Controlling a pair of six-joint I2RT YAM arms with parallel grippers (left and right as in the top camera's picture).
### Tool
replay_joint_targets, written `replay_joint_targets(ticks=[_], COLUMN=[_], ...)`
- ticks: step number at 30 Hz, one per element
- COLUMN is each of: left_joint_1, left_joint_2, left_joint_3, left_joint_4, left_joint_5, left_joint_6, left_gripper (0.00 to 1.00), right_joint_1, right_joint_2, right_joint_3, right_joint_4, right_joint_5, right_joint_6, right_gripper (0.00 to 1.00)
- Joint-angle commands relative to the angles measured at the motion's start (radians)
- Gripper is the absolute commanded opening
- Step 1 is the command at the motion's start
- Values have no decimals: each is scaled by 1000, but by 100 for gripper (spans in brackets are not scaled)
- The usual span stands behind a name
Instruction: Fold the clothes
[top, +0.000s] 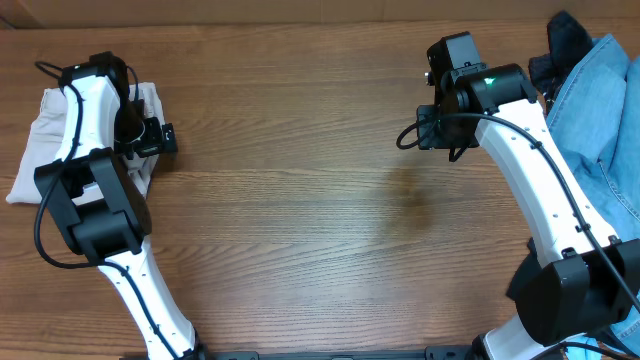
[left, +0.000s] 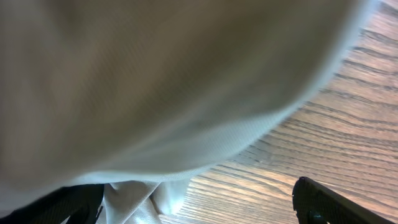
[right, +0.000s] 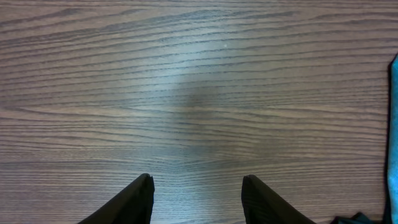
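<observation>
Left pincer (left: 196, 202) is hovering spread wide over cream trousers (top: 35, 140) at nine o'clock, likely preparing to grab.

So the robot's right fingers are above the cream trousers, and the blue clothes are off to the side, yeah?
No, it's the left fingers that are above the cream trousers, as the left wrist view shows. The blue clothes are off to the side.

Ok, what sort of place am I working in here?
Probably a lab bench set up for laundry folding: a wood-grain table, two robot arms at it, cream trousers on the left, and a denim garment heaped at the right.
</observation>
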Motion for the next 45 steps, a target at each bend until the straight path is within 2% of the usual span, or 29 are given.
replay_joint_targets(ticks=[1, 4, 6, 9, 10, 13, 18, 27, 34, 39, 45], left_joint_1=[-32, -60, -89, -145, -165, -222, -303, -332, -334, -334, -334], left_joint_2=[-23, -67, -111, -193, -221, -296, -358, -474, -589, -784, -1113], left_joint_3=[3, 3, 3, 3, 3, 3, 3, 7, -1, -122, -442], left_joint_4=[1, 6, 9, 27, 34, 74, 117, -199, -319, -209, 22], left_joint_5=[3, 6, 13, 59, 74, 84, 85, 135, 132, 132, 75], left_joint_6=[6, 9, 10, 40, 40, 39, 20, -48, -47, -43, -3], left_gripper=[100, 100, 100, 100, 100, 100, 100, 100, 100, 100, 100], right_joint_1=[-6, -7, -7, -7, -7, -7, -20, -48, -48, -46, -46], right_joint_2=[-1, -1, -1, -1, -1, -1, -2, -102, -251, -417, -715], right_joint_3=[-2, -2, -2, -2, -2, -1, 3, 23, -27, -195, -523], right_joint_4=[8, 19, 31, 70, 90, 166, 339, 195, 147, 218, 422], right_joint_5=[-8, -9, -27, -110, -152, -217, -181, -188, -174, -168, -160], right_joint_6=[3, 3, 3, 3, 3, 3, 2, 4, 63, 68, 68], right_gripper=[50, 51, 67, 99, 100, 100, 100, 100, 100, 100, 100])
